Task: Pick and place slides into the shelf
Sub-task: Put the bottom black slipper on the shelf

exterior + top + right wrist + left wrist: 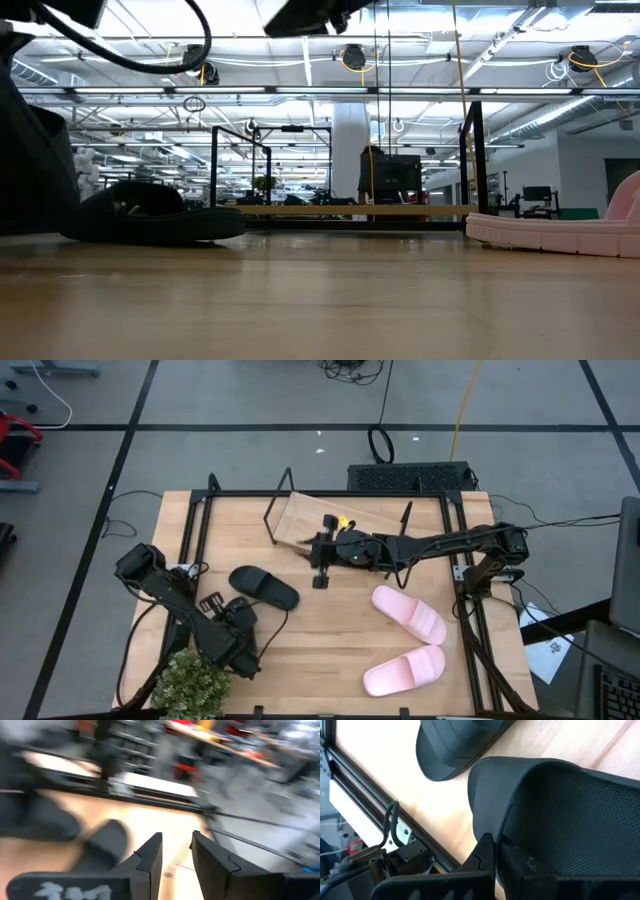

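Matte black slide sandal (264, 586) flat on tabletop, left-centre; left gripper (235, 622) beside it, clamped on second black slide (560, 815). Right gripper (318, 552) near tilted wooden shelf (306, 515), fingers narrowly parted, empty.

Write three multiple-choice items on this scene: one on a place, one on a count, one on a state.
1. The right gripper is
A. over the pink slides
B. just in front of the low tilted shelf of light wood on black wire frames
C. beside the plant

2. Pale pink open-toe slides lying on the wooden tabletop:
A. one
B. two
C. four

3. The left gripper is
A. shut on a matte black slide
B. shut on a pink slide
C. open and empty

Key: B, the high view shows it by the plank's front edge; B, two lie near the right arm's side; A, the left wrist view shows black mesh clamped at its finger.
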Available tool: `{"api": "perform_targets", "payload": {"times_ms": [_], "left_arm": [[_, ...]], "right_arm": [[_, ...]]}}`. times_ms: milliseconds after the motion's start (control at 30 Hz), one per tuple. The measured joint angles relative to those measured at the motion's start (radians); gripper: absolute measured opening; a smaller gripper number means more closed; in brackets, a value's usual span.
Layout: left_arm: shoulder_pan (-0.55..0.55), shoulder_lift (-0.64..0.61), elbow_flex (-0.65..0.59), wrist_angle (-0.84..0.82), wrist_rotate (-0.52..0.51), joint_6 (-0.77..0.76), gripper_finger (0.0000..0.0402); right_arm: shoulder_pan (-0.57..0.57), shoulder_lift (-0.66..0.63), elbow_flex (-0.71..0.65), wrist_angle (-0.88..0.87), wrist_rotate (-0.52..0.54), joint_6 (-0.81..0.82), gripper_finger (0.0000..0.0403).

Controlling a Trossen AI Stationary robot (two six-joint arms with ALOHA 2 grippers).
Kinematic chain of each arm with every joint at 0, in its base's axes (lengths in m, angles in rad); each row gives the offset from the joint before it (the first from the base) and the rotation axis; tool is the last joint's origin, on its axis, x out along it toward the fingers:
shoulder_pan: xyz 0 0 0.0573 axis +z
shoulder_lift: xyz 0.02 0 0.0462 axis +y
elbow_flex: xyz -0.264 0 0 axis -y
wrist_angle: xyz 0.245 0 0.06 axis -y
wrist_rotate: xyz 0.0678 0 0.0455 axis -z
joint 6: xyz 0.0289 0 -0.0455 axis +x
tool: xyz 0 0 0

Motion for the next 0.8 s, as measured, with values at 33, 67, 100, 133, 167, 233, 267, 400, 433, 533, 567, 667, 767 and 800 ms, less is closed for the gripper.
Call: {"api": "perform_targets", "payload": {"times_ms": [33,67,100,133,167,233,267,400,433,533,567,667,767,800], "left_arm": [[0.0,0.0,0.007,0.0,-0.005,0.012,0.0],[0.0,0.0,0.015,0.001,-0.011,0.025,0.0],[0.001,-0.001,0.023,0.001,-0.016,0.039,0.0],[0.002,-0.004,0.03,0.002,-0.018,0.05,0.0],[0.002,-0.008,0.039,0.001,-0.017,0.059,0.0],[0.002,-0.017,0.06,0.001,-0.017,0.07,0.0],[0.001,-0.024,0.071,0.0,-0.015,0.08,0.0],[-0.013,-0.058,0.096,0.001,-0.003,0.108,0.0],[-0.016,-0.068,0.098,0.001,-0.001,0.111,0.0],[-0.021,-0.093,0.098,0.0,0.003,0.113,0.0],[-0.021,-0.102,0.098,0.001,0.002,0.115,0.0],[-0.014,-0.122,0.098,-0.001,-0.013,0.137,0.0],[0.003,-0.13,0.098,0.001,-0.039,0.179,0.0],[0.012,-0.133,0.098,0.002,-0.055,0.198,0.0]], "right_arm": [[-0.002,0.0,0.0,0.006,0.062,0.0,0.0096],[-0.006,0.0,0.0,0.012,0.118,-0.001,0.0096],[-0.01,0.0,0.0,0.022,0.161,-0.001,0.0096],[-0.015,0.0,0.0,0.032,0.197,-0.001,0.0096],[-0.022,0.0,0.0,0.042,0.223,-0.002,0.0096],[-0.037,0.0,0.0,0.063,0.245,-0.003,0.0096],[-0.045,0.0,0.0,0.072,0.247,0.002,0.0096],[-0.075,0.0,0.0,0.109,0.24,0.036,0.0096],[-0.082,0.0,0.0,0.114,0.239,0.046,0.0096],[-0.103,0.0,0.0,0.116,0.238,0.059,0.0096],[-0.109,0.0,0.0,0.116,0.238,0.059,0.0096],[-0.128,0.0,0.0,0.116,0.237,0.059,0.0096],[-0.146,0.0,0.0,0.116,0.237,0.074,0.0096],[-0.151,0.0,0.0,0.116,0.237,0.089,0.0096]]}}
